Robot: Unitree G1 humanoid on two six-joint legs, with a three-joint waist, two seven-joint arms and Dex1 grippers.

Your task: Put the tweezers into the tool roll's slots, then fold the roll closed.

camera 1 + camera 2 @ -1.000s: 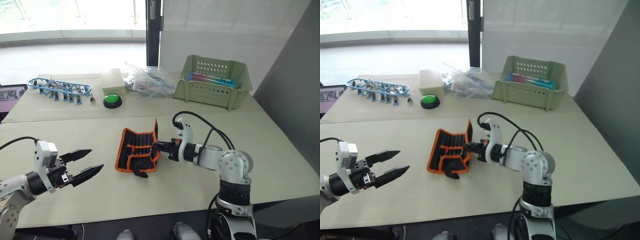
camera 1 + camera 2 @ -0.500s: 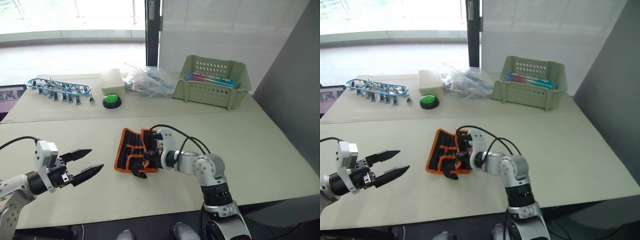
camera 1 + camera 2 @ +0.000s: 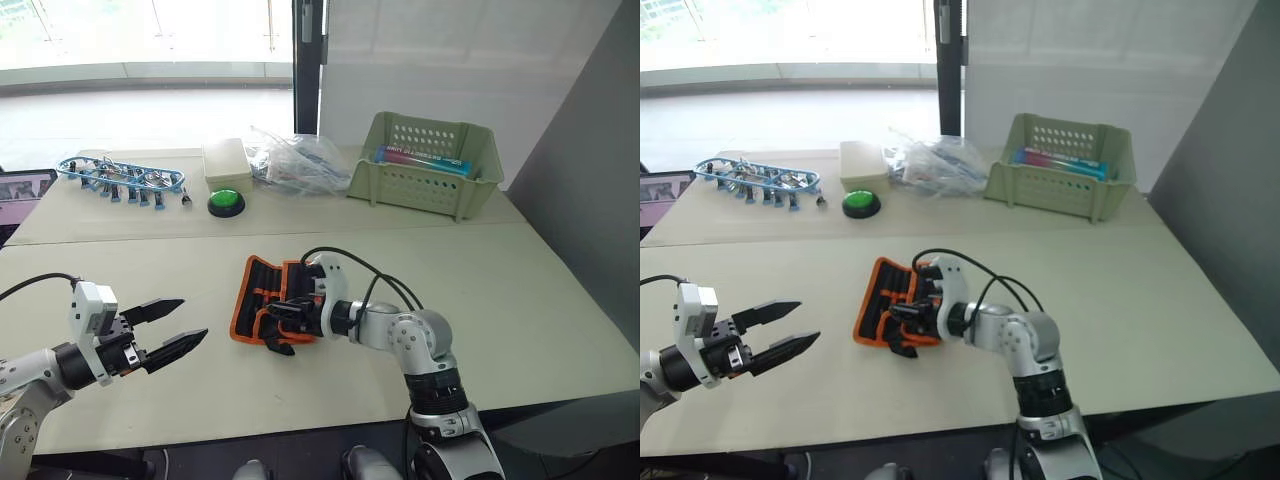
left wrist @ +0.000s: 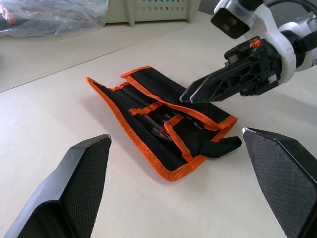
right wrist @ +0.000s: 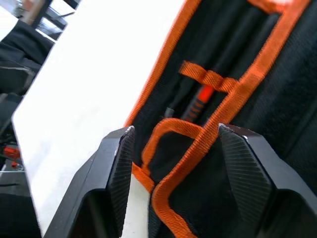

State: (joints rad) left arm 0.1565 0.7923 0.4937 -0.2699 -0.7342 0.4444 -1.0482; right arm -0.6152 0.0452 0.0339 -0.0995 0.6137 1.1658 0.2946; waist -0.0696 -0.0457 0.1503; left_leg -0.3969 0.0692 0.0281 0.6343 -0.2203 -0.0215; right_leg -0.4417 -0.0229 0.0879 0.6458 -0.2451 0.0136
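The tool roll [image 3: 262,298], black with orange edging, lies on the table's middle with its right flap folded flat over the slots. Slim dark tweezers [image 4: 157,127] sit tucked in the slots. A black strap [image 4: 223,145] sticks out at the near end. My right gripper [image 3: 284,311] hovers low over the folded flap, and the right wrist view shows its fingers [image 5: 118,168] apart with the orange edge [image 5: 198,148] lying loose between them. My left gripper [image 3: 192,318] stands open well to the left of the roll, nothing in it.
At the back stand a pale green basket [image 3: 425,165], a crumpled plastic bag [image 3: 295,160], a white box [image 3: 225,160], a green button [image 3: 225,202] and a blue-framed row of small tools [image 3: 120,177]. A screen [image 3: 20,187] sits at the far left edge.
The right gripper carried the raised flap leftward over the roll, laid it flat, then opened its fingers. The left arm has not moved.
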